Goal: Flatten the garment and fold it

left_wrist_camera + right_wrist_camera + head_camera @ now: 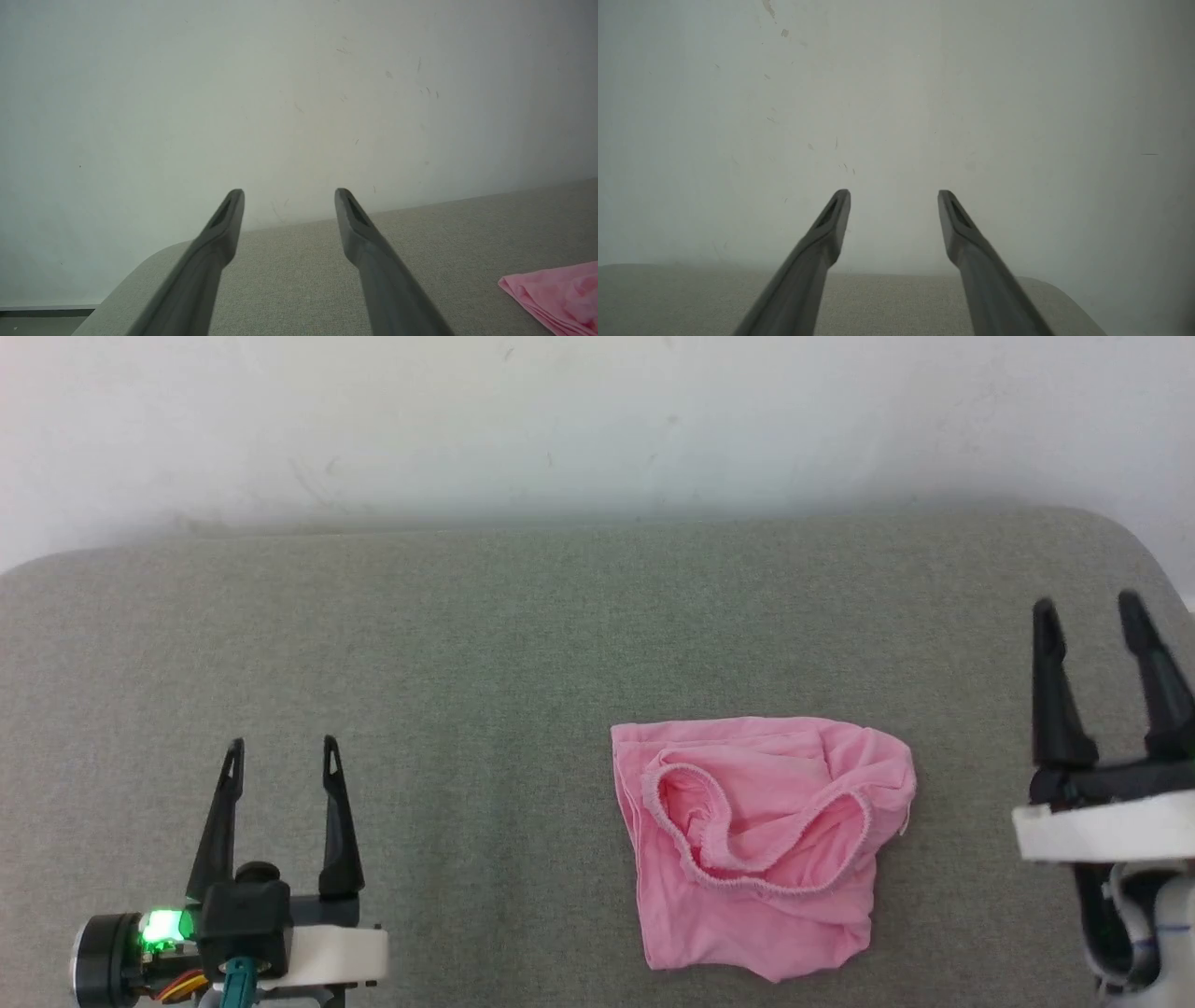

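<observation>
Pink shorts (761,845) lie crumpled on bench (467,663), nothing folded; left claw (282,743) at 9 o'clock, right claw (1087,601) at 2, both spread, empty.

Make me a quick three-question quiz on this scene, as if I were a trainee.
1. True or false: the left tool is clamped on the pink garment.
2. In the head view, which is nearer the garment: A) the left tool, B) the right tool?
3. What colour is the surface under the garment?

Key: 1 false, both tools are open and empty. 2 B. 3 grey.
</observation>
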